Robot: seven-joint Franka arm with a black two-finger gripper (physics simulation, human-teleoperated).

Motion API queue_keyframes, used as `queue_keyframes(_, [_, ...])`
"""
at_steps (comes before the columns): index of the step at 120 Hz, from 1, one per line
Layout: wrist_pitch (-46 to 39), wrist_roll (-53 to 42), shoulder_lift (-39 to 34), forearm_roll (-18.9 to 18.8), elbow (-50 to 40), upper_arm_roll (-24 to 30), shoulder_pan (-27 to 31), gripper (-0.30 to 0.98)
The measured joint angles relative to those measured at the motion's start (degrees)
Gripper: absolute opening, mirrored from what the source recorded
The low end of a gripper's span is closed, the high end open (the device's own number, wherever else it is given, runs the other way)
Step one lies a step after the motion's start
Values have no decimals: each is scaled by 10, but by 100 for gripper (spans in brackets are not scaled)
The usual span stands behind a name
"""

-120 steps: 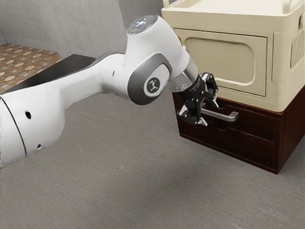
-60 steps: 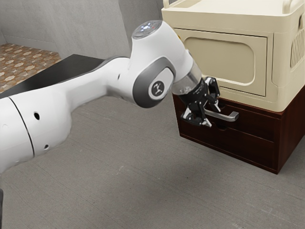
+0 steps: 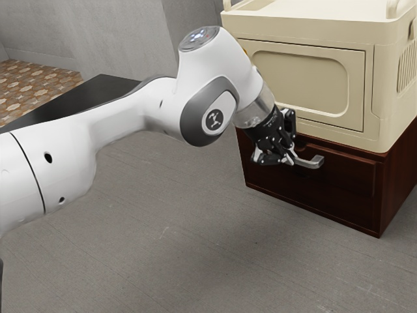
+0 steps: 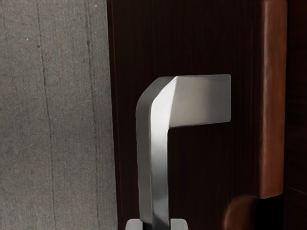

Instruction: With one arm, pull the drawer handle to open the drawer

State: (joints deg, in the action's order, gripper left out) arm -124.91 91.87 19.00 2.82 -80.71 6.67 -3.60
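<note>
At the exterior view's left, a floor of brown and cream patterned tiles meets a grey wall. A flat black surface lies behind the white arm, which crosses above a plain grey floor and reaches toward the exterior view's right. At its end the black gripper is angled downward at the front of a dark reddish-brown cabinet. Its fingers are clamped on the silver handle, one on either side of the bar. The free end of the handle reaches past them toward the exterior view's right, where it bends back to the drawer. The drawer is slightly open, its front standing a little forward of the cabinet. In the wrist view, the lighter brown top edge of the drawer shows beside the handle, with a rounded notch cut into it. A large cream box sits on top of the cabinet, with a rounded recess in its front panel and slots in its side.
</note>
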Motion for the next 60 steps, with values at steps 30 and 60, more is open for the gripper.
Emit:
queue_keyframes(30, [2, 0, -7, 1, -9, 0, -1, -10])
queue_keyframes(60, [1, 0, -30, 1, -43, 3, 0, -10])
